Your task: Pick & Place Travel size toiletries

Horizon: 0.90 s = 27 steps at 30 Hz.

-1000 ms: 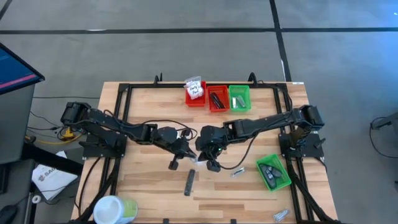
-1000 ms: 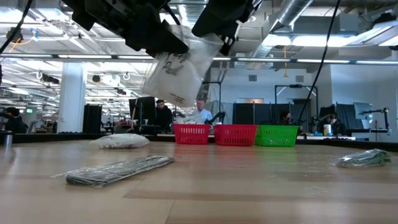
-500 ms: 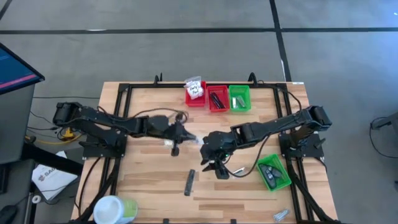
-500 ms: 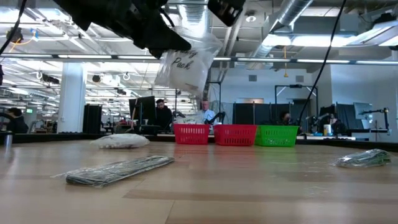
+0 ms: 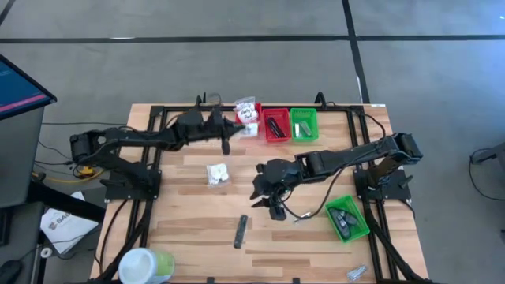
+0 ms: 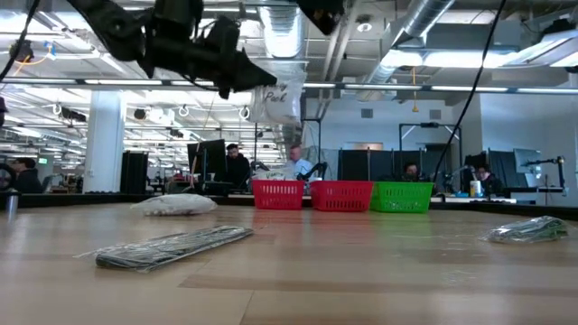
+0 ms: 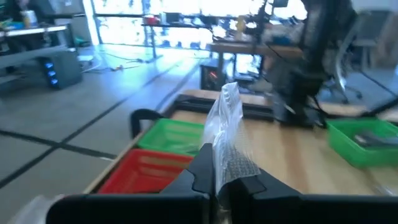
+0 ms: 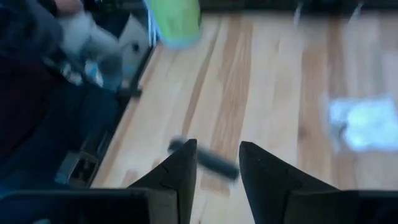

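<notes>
Left gripper (image 7: 214, 180) pinches a crinkly clear packet (image 7: 227, 140) upright.
Red bin (image 7: 146, 171) at lower left in the left wrist view; right gripper (image 8: 217, 165) gapes empty.

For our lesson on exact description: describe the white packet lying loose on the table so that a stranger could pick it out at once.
Start at the row of three small plastic bins along the wooden table's far edge, two red and one green. Come toward the table's middle from the leftmost red bin: the small white crinkly plastic packet lies flat on bare wood there. It is the only loose white item; the nearby dark flat stick is slim and grey-black.
</notes>
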{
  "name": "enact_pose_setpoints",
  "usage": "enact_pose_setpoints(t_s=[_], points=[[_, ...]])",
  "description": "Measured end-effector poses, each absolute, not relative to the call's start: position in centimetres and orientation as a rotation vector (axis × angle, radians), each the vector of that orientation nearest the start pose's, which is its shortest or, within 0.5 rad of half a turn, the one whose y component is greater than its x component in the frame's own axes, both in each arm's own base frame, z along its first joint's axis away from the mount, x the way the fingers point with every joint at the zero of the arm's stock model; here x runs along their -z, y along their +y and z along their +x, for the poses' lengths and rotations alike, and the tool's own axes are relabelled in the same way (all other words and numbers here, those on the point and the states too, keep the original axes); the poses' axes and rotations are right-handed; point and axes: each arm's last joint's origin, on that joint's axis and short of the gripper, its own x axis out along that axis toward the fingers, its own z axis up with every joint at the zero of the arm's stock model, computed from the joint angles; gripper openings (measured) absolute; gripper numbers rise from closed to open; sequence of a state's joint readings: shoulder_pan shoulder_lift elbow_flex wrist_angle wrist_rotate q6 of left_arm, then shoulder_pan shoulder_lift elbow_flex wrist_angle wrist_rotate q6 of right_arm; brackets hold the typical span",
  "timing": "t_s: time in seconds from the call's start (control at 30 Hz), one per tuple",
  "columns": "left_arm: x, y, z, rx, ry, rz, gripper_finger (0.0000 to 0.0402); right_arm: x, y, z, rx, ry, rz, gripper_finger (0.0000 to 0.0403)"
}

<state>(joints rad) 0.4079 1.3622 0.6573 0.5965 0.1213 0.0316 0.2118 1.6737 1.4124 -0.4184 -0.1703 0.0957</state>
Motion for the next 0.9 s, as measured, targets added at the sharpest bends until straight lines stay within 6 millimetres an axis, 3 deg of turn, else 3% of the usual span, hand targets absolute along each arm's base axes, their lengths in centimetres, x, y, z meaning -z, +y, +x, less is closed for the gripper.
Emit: enact_pose_setpoints(t_s=[0.23,0.57,0.7,0.9], points=[[-22.1,16.7,26.1,-0.292,0.074,-0.069,0.0005,-32.3,8.1,33.7,-0.348,0.416,0.073,0.0113],[-20.3,22.7,27.7,-0.188,0.106,-0.17,0.0005,-32.3,6.0,28.5,-0.328,0.181,0.111,0.0113],[-19.1,24.5,27.7,-0.196,0.121,-0.225,0.0005,-32.4,6.0,27.9,-0.334,0.176,0.11,0.0113],[-16.5,27.5,26.2,-0.275,0.146,-0.446,0.0005,-32.2,6.4,28.0,-0.349,0.175,0.101,0.0113]])
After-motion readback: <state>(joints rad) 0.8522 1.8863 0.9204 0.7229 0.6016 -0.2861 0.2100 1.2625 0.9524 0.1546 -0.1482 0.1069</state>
